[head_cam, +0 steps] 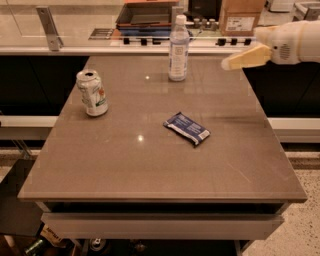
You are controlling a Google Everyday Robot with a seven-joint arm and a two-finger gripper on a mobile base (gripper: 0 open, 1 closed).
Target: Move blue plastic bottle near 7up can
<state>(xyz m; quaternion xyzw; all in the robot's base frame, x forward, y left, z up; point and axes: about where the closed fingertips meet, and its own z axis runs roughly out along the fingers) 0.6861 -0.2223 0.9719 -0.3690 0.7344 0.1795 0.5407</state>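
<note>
The blue plastic bottle (178, 48) stands upright near the table's far edge, clear with a white cap and a pale label. The 7up can (92, 93) stands at the table's left side, silver-white, dented, with a green band. My gripper (231, 63) comes in from the right on a white arm, above the table's far right part. It is to the right of the bottle, apart from it, and holds nothing that I can see.
A flat dark blue snack packet (187, 128) lies near the middle of the brown table (150, 165). Behind the table runs a counter with a dark tray (146, 15) and a cardboard box (241, 16). A metal post (48, 26) stands at the back left.
</note>
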